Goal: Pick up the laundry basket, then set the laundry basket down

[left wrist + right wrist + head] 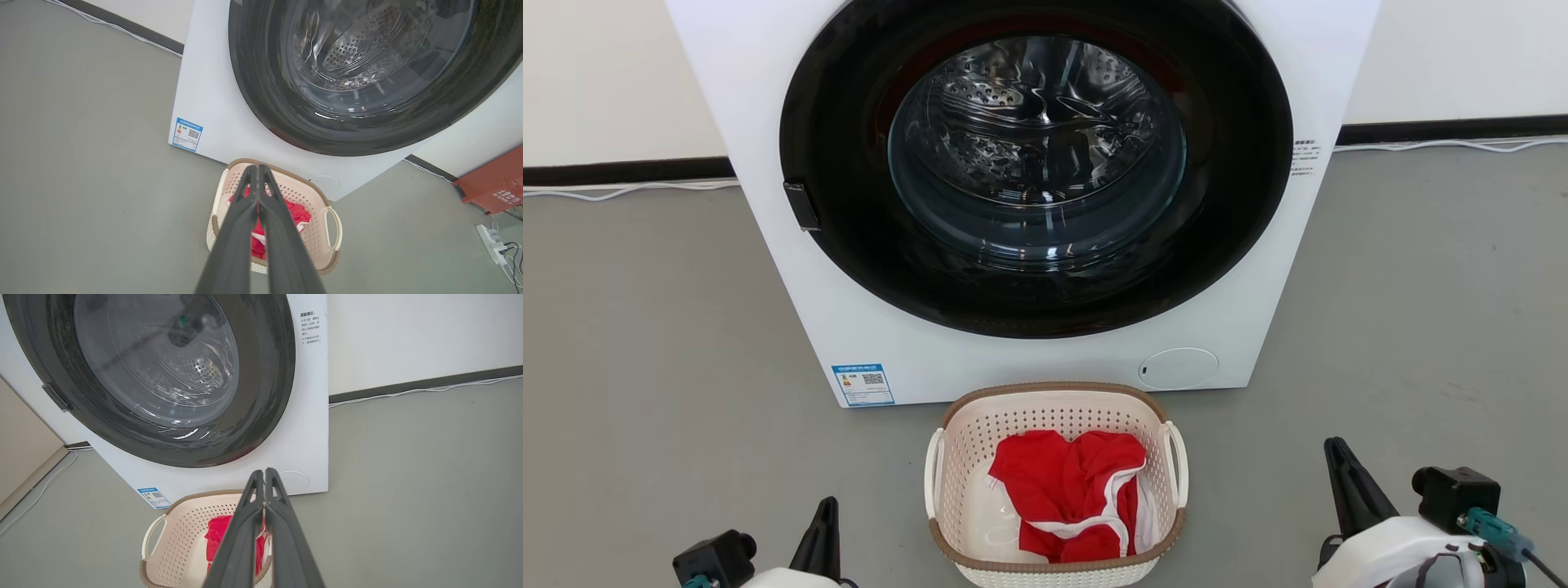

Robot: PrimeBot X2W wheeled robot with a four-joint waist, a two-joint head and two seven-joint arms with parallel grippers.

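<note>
Fingers of the left gripper are pressed together along their length, tips meeting, with nothing between them. The right gripper is clenched the same way, its two long dark fingers closed tip to tip on nothing. From the head camera, the laundry basket sits on the grey floor between the two grippers, to the right of the left fingers and to the left of the right fingers, apart from both. Neither gripper touches its brown rim or its white loop handles. The left gripper is near the basket's left side, and the right gripper is farther off from its right side. A red garment with white trim lies crumpled inside the basket. Beyond the fingertips, just behind the basket's far rim, stands a white washing machine with a large round dark door. In each wrist camera the closed fingers point toward the basket and the foot of the machine.
</note>
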